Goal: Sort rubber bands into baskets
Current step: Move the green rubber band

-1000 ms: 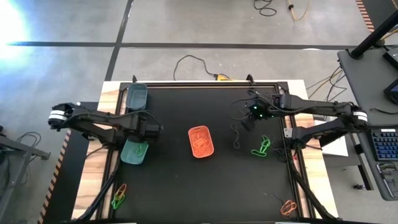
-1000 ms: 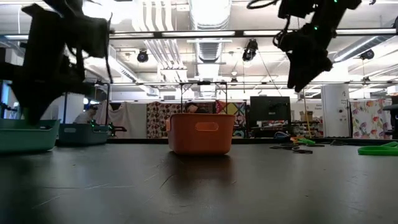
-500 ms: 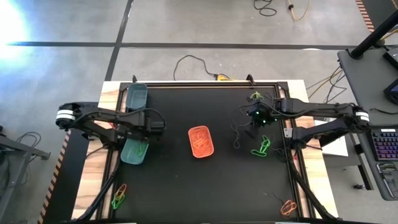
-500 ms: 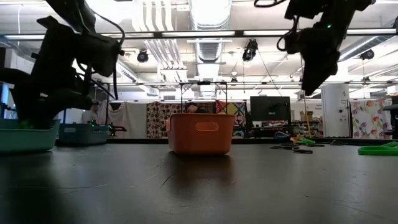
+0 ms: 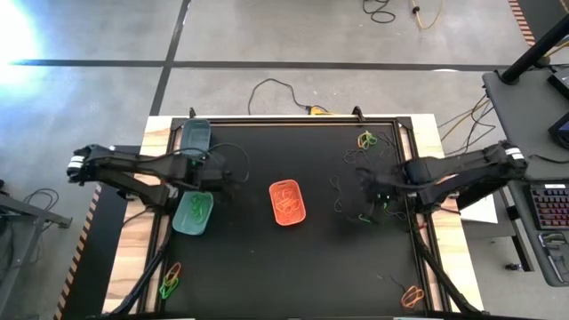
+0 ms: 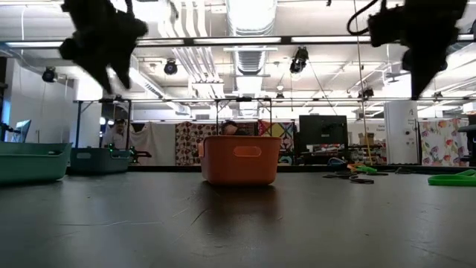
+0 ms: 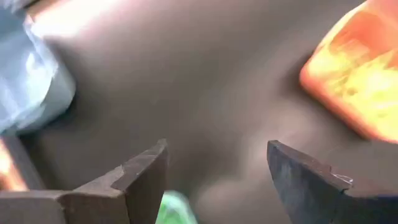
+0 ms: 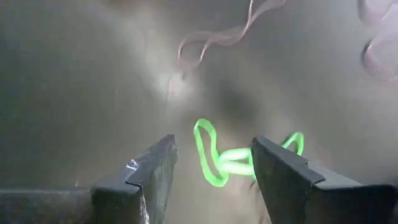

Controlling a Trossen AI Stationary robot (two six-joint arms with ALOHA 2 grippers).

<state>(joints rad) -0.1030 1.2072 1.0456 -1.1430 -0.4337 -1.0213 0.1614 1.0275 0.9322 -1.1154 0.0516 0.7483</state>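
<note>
Two arms are working either side of the orange basket (image 5: 287, 203): left gripper (image 5: 233, 180), jaws spread and empty, is hanging beside the light teal basket (image 5: 193, 213), while right gripper (image 8: 211, 165), open, is hovering over green rubber bands (image 8: 231, 155), next needing descent and closure.

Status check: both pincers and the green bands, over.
Left pincer open, empty, beside light teal basket holding green bands. Right pincer open above green rubber band on the mat. Nothing blocking it.
</note>
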